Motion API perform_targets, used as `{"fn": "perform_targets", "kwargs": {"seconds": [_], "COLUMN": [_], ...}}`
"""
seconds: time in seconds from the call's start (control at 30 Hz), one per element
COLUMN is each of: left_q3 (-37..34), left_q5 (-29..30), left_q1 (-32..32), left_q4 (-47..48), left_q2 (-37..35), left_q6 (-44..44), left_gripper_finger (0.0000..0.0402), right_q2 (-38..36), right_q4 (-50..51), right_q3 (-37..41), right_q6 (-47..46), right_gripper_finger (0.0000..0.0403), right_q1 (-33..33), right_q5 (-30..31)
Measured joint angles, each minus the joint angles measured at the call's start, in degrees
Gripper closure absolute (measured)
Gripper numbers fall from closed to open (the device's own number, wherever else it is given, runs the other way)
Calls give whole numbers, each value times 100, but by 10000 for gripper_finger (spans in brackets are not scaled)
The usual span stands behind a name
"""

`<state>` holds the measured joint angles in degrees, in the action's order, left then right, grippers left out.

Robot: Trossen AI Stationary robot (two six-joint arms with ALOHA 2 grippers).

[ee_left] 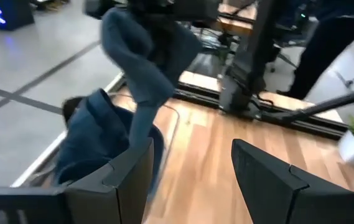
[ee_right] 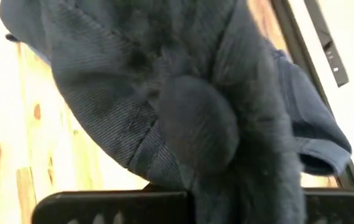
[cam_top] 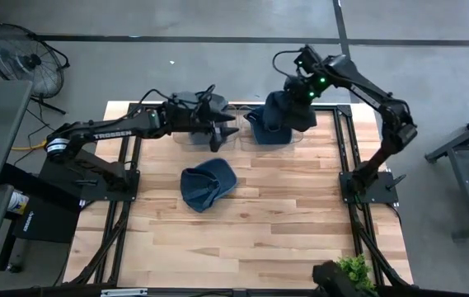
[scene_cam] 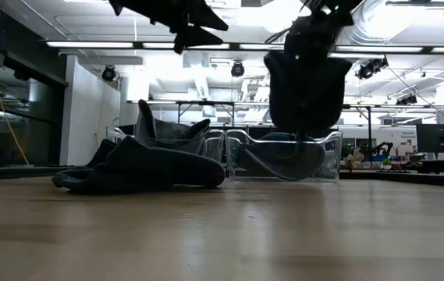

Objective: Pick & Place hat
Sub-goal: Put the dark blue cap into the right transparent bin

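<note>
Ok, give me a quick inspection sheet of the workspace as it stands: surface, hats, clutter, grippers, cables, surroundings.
Surface: wooden table, mostly bare.
Job's things: loose hat lying mid-table; held hat hanging over right clear bin; another hat in left clear bin.
Clutter: nothing seen.
Grippers: right gripper shut on held hat; left gripper open, empty, above the table by the left bin.
Cables: yellow cable hanging from above, left.
Surroundings: fan, plant.

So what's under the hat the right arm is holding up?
A clear bin sits below the lifted hat, another dark hat inside it; the rest of its contents are hidden.
</note>
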<state>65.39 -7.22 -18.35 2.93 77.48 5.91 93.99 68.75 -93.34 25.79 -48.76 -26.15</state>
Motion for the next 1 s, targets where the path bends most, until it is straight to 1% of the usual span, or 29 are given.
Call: {"fn": "perform_targets", "kwargs": {"seconds": [0.17, 0.33, 0.47, 0.6, 0.7, 0.83, 0.9, 1.0], "left_q3": [-4, -4, -4, -4, -120, -509, -744, -1155], "left_q5": [-197, -442, -525, -514, -421, -166, -89, -78], "left_q1": [-2, -2, -4, -87, -95, -83, -89, -80], "left_q4": [27, 82, 459, 728, 694, 685, 671, 267], "left_q2": [14, 14, -16, -402, -647, -1000, -1218, -1485], "left_q6": [108, 147, 147, 52, 32, 87, 204, 478], "left_gripper_finger": [188, 188, 188, 188, 188, 188, 188, 188], "right_q2": [352, 438, 438, 438, 440, 609, 807, 1248], "right_q4": [-159, -377, -648, -892, -1007, -799, -459, 213], "right_q3": [0, 0, 0, 0, -46, -548, -998, -1873], "right_q6": [167, 276, 239, 135, 9, -30, -13, 99], "right_gripper_finger": [403, 403, 403, 403, 402, 402, 402, 402], "right_q1": [-4, -4, -1, 50, 98, 198, 206, 202], "right_q5": [9, -83, -101, -127, -132, -139, -131, -129]}}
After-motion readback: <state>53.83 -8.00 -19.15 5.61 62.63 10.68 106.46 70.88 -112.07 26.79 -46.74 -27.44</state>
